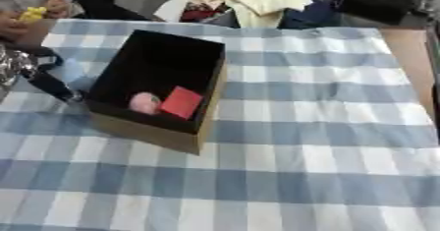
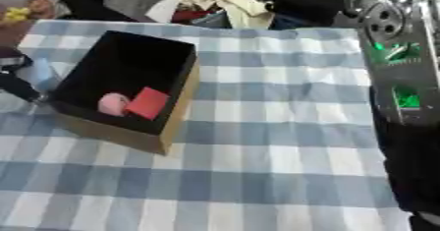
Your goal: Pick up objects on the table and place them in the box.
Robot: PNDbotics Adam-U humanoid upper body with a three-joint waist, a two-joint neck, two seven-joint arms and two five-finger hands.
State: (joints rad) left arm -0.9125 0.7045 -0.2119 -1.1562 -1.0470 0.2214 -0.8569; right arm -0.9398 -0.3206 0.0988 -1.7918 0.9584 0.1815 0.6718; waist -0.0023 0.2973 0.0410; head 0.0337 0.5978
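I log the box point(image 1: 154, 127) holding a pink ball point(image 1: 144, 102) touching a red block point(image 1: 182, 102); left hand point(image 1: 43, 77) beside it, grip unreadable

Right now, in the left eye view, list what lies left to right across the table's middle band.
Left hand at the table's left edge → pink round object → red block, both in the box → bare checkered tablecloth.
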